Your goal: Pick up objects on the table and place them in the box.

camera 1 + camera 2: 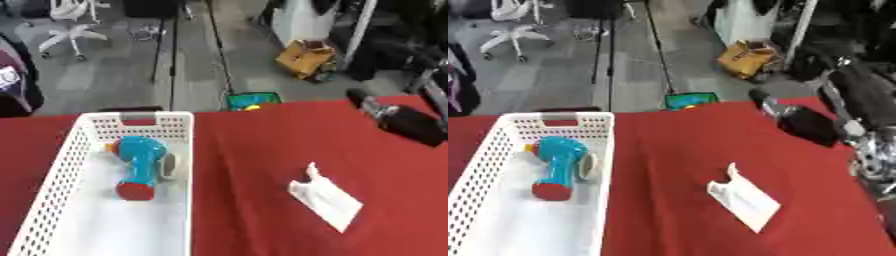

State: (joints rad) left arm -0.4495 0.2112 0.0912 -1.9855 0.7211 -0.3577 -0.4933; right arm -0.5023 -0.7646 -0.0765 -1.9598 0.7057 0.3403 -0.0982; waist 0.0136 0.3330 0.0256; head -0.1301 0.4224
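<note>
My right hand hovers up-counter; I cannot tell its finger state. The white piece below it looks light, flat and rigid. I'd pinch its raised end.

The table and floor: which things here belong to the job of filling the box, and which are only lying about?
Belong to the job:
white basket
blue and red toy, already inside it
white flat object on the red cloth
right hand

Lying about:
office chair
yellow bag
</note>
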